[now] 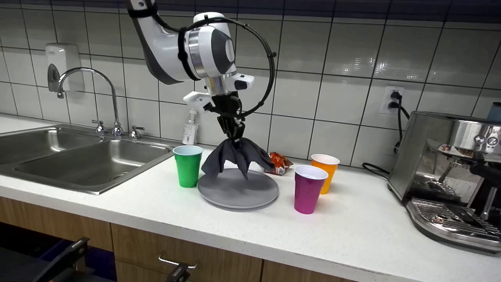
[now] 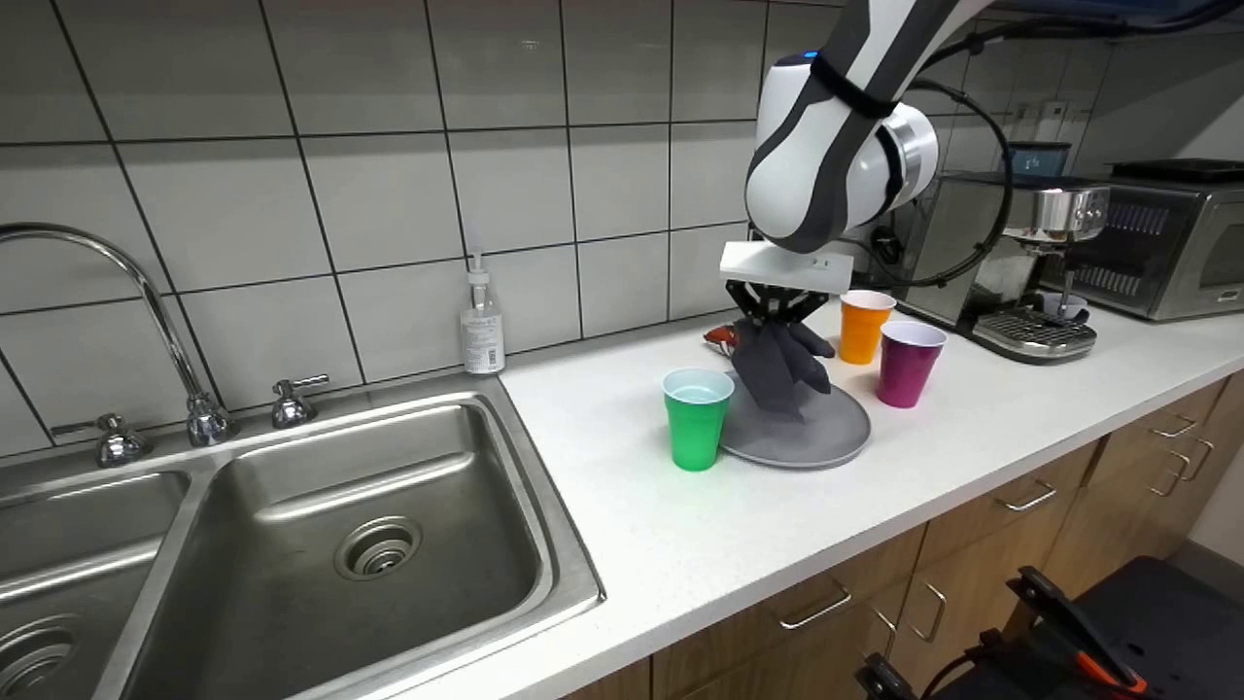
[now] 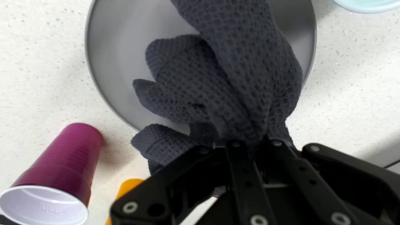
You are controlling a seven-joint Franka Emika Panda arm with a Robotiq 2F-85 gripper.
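White counter [image 1: 352,223] fronts a tiled wall [image 1: 297,96], the pincer [image 1: 235,138] clamped on dark grey cloth [image 3: 234,78].

I've got a kitchen here, can't tell home or office: double sink [image 2: 301,593], gooseneck tap [image 1: 114,102], espresso machine [image 1: 422,152], wall dispenser [image 1: 70,62] on tiles [image 1: 340,98], wood-fronted drawers [image 1: 219,264] under a white tabletop [image 1: 352,231].

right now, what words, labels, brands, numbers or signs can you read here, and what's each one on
No text reads clearly.
Pump bottle: label too small to read.
Purple cup: faint marks inside, too blurred to read.
Coffee machine: any markings too small to read.
Shiny orange packet: any print too blurred to read.
Dark gray cloth and gray plate: no lettering visible.
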